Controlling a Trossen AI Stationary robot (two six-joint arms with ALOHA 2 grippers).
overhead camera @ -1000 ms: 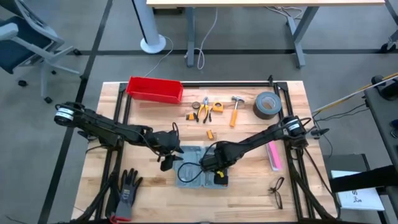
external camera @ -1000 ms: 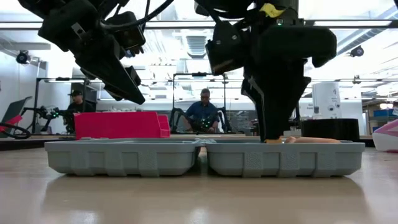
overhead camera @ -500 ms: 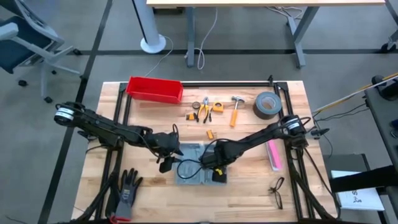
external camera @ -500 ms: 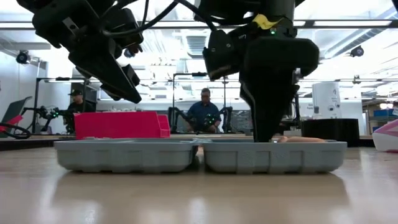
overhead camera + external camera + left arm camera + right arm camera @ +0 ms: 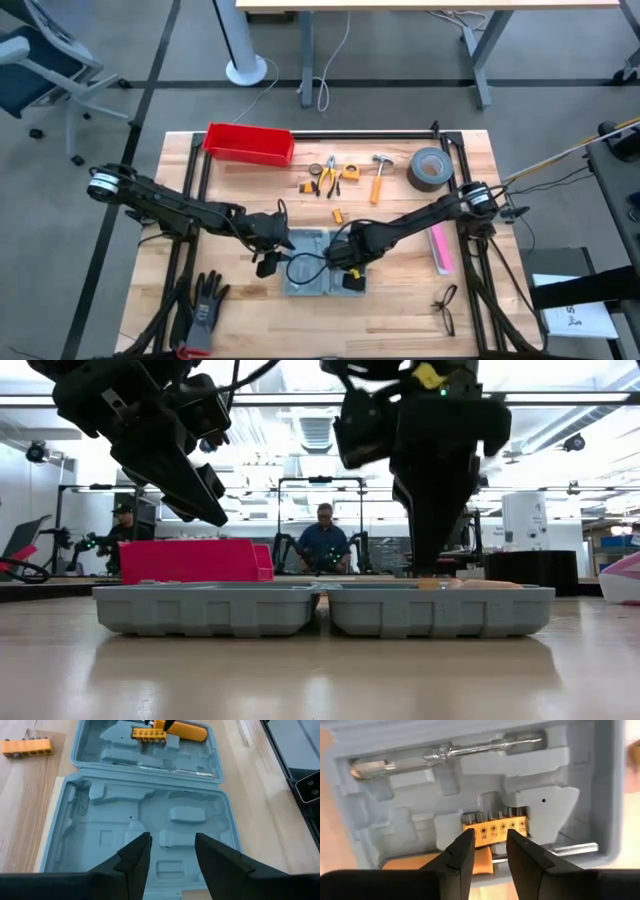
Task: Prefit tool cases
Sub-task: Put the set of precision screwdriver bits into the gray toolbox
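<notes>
The grey-blue tool case (image 5: 312,262) lies open and flat on the table, both halves up. In the right wrist view one half holds a yellow bit holder (image 5: 495,827), an orange handle (image 5: 420,862) and a metal shaft (image 5: 445,752). My right gripper (image 5: 489,847) points down just above the bit holder, its fingers narrowly open with nothing between them. In the low view it (image 5: 432,565) hangs at about rim height. My left gripper (image 5: 170,852) is open, slanting down over the other, vacant half (image 5: 145,820).
A red bin (image 5: 248,143) stands at the far left. Pliers, a hammer (image 5: 380,175) and a tape roll (image 5: 430,168) lie along the far side. A second yellow bit holder (image 5: 26,746) lies beside the case. Gloves (image 5: 205,305) and glasses (image 5: 445,305) lie near the front.
My right gripper has risen out of the case half, its fingertips now at about rim height. The open case has slid a little along the table, away from the near edge, staying flat. My left gripper has kept still.
</notes>
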